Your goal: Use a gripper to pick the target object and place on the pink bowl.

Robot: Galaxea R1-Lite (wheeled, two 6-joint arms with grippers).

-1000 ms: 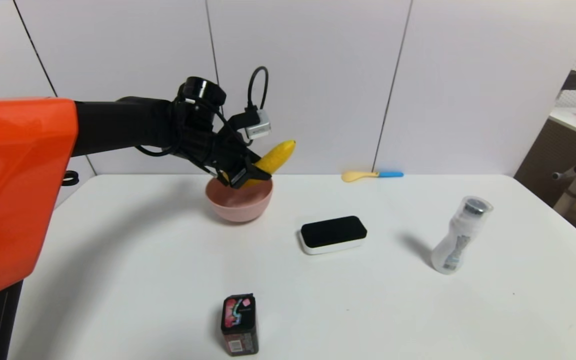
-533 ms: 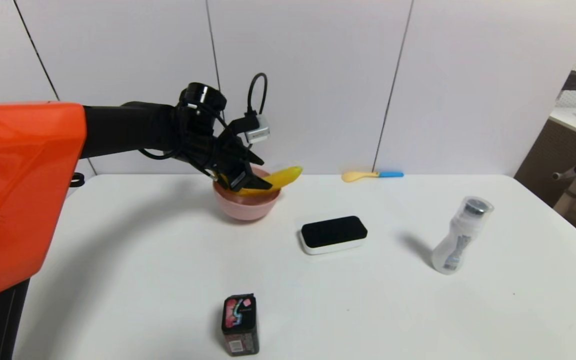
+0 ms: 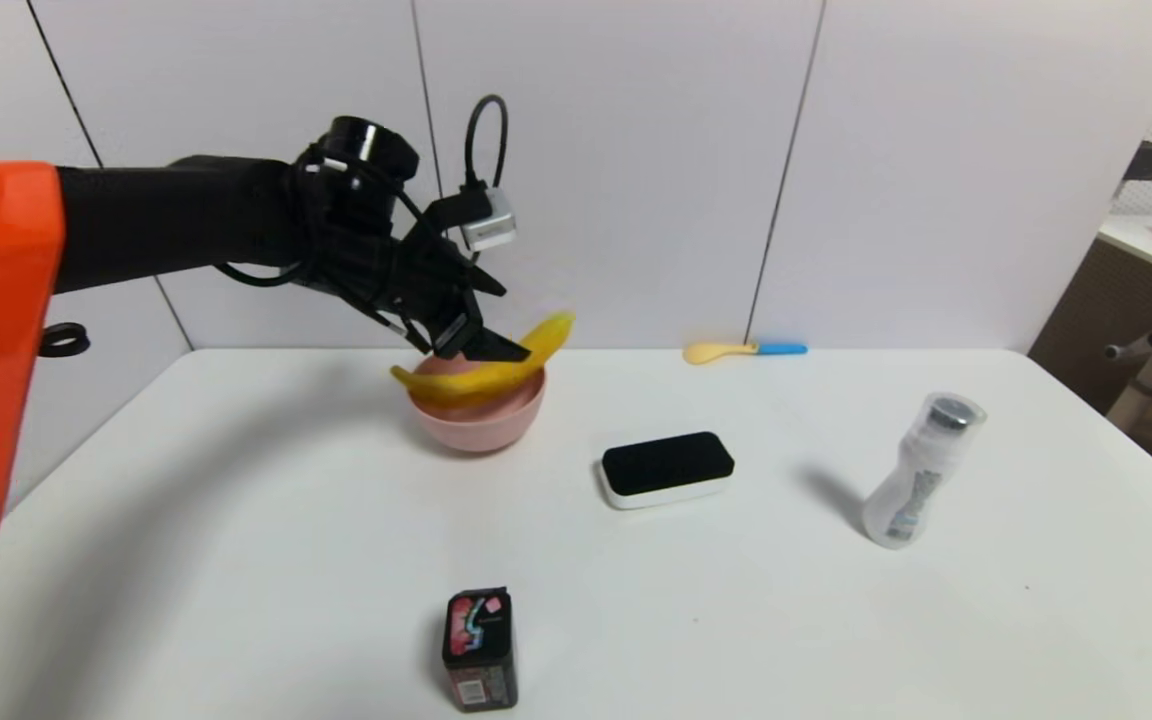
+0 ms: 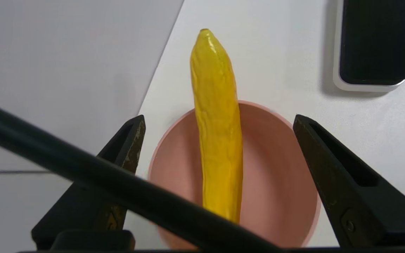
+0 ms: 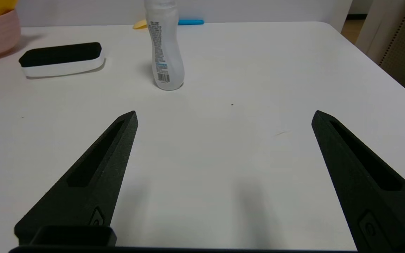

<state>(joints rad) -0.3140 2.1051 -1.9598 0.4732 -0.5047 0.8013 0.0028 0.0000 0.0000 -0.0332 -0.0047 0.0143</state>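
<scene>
The yellow banana lies across the rim of the pink bowl at the back of the table, with both ends sticking out past the rim. My left gripper hangs open just above it. In the left wrist view the banana runs between the two spread fingers without touching either, over the bowl. My right gripper stands open over bare table near the front right, holding nothing. It does not show in the head view.
A black-topped eraser lies right of the bowl. A clear bottle stands farther right. A yellow spoon with a blue handle lies at the back edge by the wall. A small dark box stands near the front.
The left gripper lowered the banana onto the bowl, opened and let go of it. It has since risen and drawn a little to the left. The banana now rests flatter across the rim.
</scene>
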